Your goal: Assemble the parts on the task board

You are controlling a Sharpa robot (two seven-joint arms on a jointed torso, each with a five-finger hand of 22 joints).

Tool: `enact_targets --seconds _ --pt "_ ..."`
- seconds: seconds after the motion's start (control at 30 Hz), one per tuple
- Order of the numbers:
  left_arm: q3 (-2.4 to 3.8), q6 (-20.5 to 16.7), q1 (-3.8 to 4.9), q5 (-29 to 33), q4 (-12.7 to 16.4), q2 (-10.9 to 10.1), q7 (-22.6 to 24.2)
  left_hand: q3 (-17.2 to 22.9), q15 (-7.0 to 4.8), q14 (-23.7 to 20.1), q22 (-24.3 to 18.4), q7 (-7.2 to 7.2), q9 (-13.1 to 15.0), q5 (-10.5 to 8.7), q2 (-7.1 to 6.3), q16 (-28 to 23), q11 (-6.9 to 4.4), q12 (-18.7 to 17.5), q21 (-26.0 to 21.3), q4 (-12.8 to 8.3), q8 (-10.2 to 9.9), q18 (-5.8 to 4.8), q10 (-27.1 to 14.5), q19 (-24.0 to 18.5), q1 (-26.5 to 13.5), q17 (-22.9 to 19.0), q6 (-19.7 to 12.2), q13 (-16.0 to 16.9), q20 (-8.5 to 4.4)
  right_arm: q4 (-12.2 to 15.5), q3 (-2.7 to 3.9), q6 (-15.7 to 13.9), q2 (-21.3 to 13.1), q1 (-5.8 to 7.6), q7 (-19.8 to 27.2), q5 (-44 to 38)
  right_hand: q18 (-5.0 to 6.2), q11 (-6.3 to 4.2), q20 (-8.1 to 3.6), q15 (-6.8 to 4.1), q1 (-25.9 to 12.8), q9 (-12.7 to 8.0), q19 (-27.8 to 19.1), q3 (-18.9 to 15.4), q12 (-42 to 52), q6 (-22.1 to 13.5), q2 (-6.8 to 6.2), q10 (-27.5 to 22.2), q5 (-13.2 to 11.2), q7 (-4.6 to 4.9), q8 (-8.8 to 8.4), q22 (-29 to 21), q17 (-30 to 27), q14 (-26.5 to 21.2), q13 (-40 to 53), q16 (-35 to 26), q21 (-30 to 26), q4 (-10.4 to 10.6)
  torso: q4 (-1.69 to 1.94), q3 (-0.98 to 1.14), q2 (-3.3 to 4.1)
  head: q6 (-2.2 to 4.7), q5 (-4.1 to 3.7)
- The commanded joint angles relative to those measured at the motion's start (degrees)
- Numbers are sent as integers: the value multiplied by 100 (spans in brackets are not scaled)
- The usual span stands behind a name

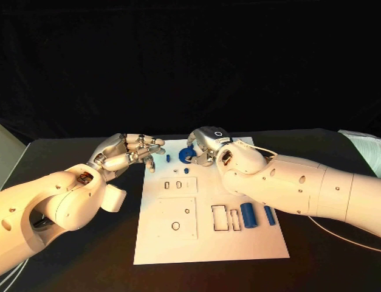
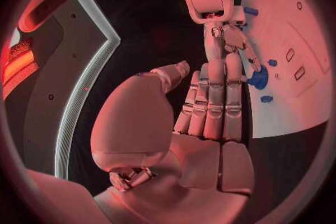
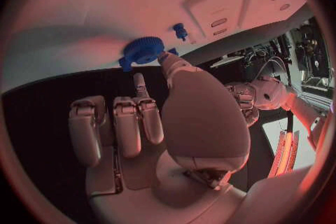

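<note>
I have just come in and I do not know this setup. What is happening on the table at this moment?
A two-armed robot is assembling small blue parts on the white task board. Its right hand is at the board's far end, with a fingertip against the round blue gear; whether it grips the gear is unclear. The left hand hovers at the board's far left corner, fingers curled, holding nothing. Two blue cylinders lie near the board's right edge, untouched.

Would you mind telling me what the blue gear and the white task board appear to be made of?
Blue gear: probably moulded or printed plastic, judging by its uniform matte blue and fine toothed rim. Task board: a smooth, matte white sheet with cut recesses, likely plastic; uncertain.
</note>
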Motion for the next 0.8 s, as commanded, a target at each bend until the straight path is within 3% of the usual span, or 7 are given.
enact_targets --seconds 0.03,0.47,0.67,0.8 --pt "4 81 0 -44 15 3 14 15 6 -32 10 18 6 -3 40 17 13 -19 24 -4 -34 78 -40 -39 -39 8 -41 6 -16 14 -53 174 6 -86 12 51 -39 53 59 57 -39 7 600 -39 -13 17 11 456 -28 0 -8 1506 1508 598 1360 24 13 -13 4 0 -4 1 1" --pt "4 86 0 -53 4 6 14 15 6 -32 10 18 6 -3 40 17 13 -19 24 -4 -34 78 -40 -39 -39 8 -41 6 -16 186 -55 -37 -161 -93 110 147 -39 41 58 49 1 26 600 -42 7 79 61 480 79 -14 14 1506 1508 598 1384 24 13 -33 1 3 -5 39 9" --pt "4 92 -1 -53 -12 11 18 18 9 -34 18 22 8 -2 44 19 16 -21 37 -5 -38 77 -46 -49 -47 7 -47 8 -14 512 -52 -195 -467 -103 205 443 -39 40 57 47 -7 29 600 -47 3 86 71 476 97 -15 14 1506 1508 598 1380 24 13 -25 5 7 -9 61 26" --pt "3 90 -2 -50 -28 6 21 18 9 -34 18 22 8 -2 44 19 16 -21 37 -5 -38 77 -46 -49 -47 7 -47 8 -14 779 -33 -448 -785 -86 491 920 -39 43 56 48 -76 25 600 -73 -10 63 100 462 111 -9 -7 1506 1508 598 1365 24 13 0 -20 13 -29 80 31"
